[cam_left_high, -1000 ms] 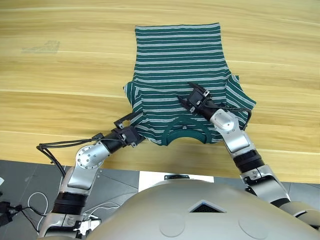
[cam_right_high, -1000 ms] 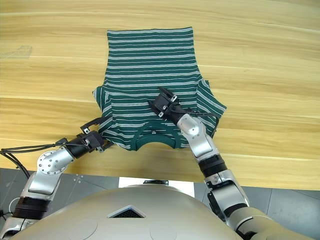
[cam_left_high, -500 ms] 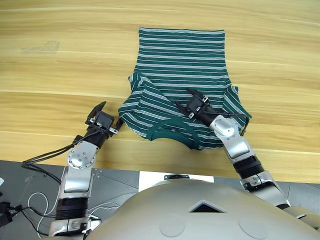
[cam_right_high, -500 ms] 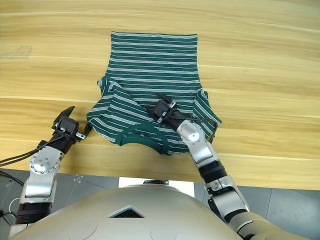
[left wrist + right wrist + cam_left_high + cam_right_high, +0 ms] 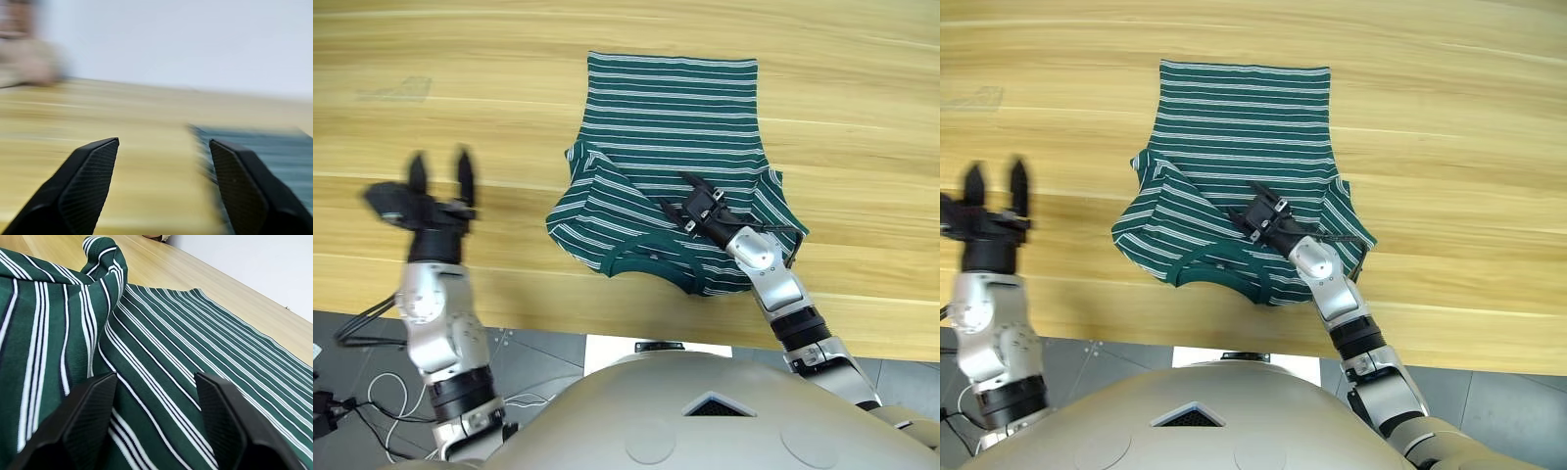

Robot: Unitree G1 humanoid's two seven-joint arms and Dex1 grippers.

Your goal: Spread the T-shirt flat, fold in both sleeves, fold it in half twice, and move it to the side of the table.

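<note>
Left gripper [image 5: 438, 171]: since a second ago it has let go of the T-shirt's near left corner and swung up and out. It now hangs well left of the cloth, fingers wide and holding nothing. The wrist view is blurred, so the arm is probably mid-swing.

T-shirt [image 5: 671, 108]: it lies mid-surface with the hem far from you and the collar [image 5: 651, 257] near. The left sleeve [image 5: 592, 186] still sticks out to the left, slightly rumpled. The right sleeve [image 5: 785, 211] juts out past the side seam.

Right gripper [image 5: 677, 193]: it has stayed put on the cloth just beyond the collar, fingers apart and pinching nothing.

Judgement: no sleeve fold is done yet.

Room: the collar sits near the surface's front edge [image 5: 509, 318], so there is little slack to drag toward you. You have bare surface [image 5: 460, 78] to the left, right and beyond the hem for the halving folds and the final move aside.
</note>
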